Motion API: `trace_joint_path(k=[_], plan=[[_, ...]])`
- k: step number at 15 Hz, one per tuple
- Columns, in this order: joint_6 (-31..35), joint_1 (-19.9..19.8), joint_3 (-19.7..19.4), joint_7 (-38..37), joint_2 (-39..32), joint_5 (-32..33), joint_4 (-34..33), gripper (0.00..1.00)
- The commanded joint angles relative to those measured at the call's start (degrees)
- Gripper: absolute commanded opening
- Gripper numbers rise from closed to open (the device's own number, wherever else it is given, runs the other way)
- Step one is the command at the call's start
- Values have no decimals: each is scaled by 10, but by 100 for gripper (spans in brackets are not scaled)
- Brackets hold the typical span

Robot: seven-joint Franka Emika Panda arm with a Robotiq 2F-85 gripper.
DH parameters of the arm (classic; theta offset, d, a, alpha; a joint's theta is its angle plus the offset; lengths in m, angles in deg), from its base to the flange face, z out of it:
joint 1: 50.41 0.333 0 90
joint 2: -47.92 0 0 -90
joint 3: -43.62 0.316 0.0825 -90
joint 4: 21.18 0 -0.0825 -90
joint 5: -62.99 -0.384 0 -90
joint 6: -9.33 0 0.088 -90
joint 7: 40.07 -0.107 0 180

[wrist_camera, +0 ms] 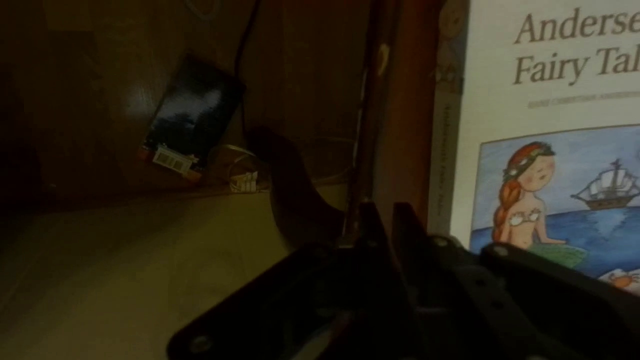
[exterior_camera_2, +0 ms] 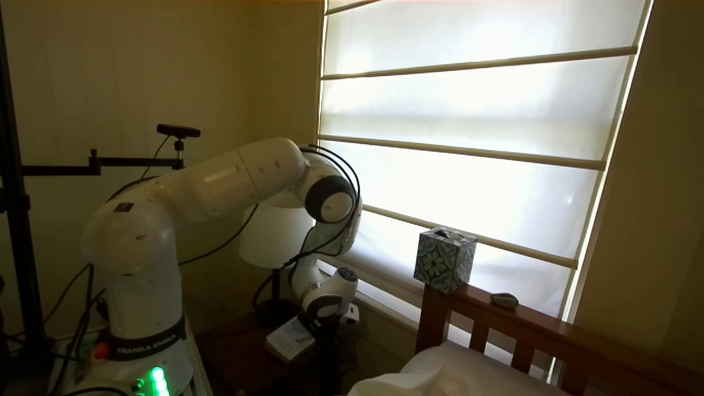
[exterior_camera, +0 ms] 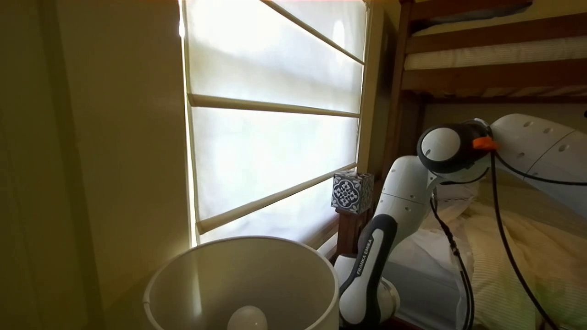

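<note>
Andersen's fairy-tale book (wrist_camera: 540,115) lies on the desk (exterior_camera_2: 239,349), cream-covered, brown-lettered, picturing a red-haired mermaid (wrist_camera: 530,200) and a sailing ship (wrist_camera: 611,187); near its spine (wrist_camera: 443,165), the hand (wrist_camera: 386,207) stands narrow.

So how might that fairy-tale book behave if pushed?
Lying flat, the book would probably slide rather than tip. Its thick spine suggests some weight and stiffness. Near the edge of the wooden table, it could fall if pushed that way.

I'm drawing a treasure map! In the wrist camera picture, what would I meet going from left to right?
Dark barcoded item → dark curved shape → claw, placed by its tips → fairy tale book.
</note>
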Motion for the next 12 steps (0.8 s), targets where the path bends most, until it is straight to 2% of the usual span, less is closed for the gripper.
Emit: trace_joint_path(k=[1, 4, 6, 8, 10, 12], plan=[[27, 19, 5, -20, 39, 2, 61, 45], [69, 73, -19, -32, 66, 8, 99, 66], [69, 115, -39, -37, 80, 12, 111, 80], [63, 186, -81, -54, 90, 5, 111, 94], [80, 272, -137, -78, 99, -1, 112, 100], [103, 347, -188, -101, 101, -7, 114, 100]])
